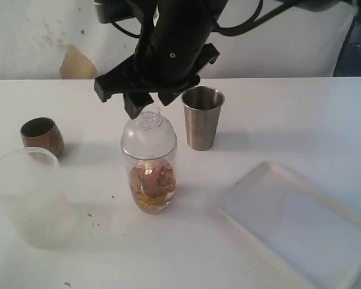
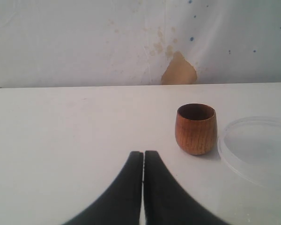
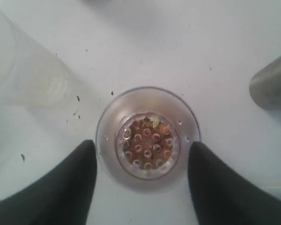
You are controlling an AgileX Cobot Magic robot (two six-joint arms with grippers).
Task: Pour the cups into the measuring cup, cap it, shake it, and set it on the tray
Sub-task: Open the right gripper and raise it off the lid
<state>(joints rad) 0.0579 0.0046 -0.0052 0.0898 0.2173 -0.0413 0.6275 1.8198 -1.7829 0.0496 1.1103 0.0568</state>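
First, the exterior view. The measuring cup (image 1: 148,171) stands upright near the middle of the white desk (image 1: 277,114), with a clear domed lid (image 1: 148,135) seated on it and a brown and golden heap in its bottom. The right fingers (image 1: 135,106) hang just above it, level with the lid's narrow neck. A steel cup (image 1: 203,117) stands just beside the measuring cup, on the far side and toward the right. The wooden cup (image 1: 42,136) sits well to the left, and the frosted cup (image 1: 25,195) stands near it, closer to the camera. The tray (image 1: 301,229) lies flat at the front right, apart from the measuring cup.

Next, the left wrist view. The left fingers (image 2: 152,176) are pressed together with nothing between them, well above bare desk. Beyond them the wooden cup (image 2: 195,129) stands upright, and a translucent round rim (image 2: 255,150), which seems to be the frosted cup's, sits just beside it.

Last, the right wrist view, which looks straight down on the lid (image 3: 147,145); its perforated top shows brown contents below. The right fingers (image 3: 72,187) are spread, one on either side of the dome, and neither closes on the neck. Whether they brush the dome's edge I cannot tell. The frosted cup (image 3: 25,70) and the steel cup (image 3: 271,84) sit off to opposite sides, and dark specks dot the desk.
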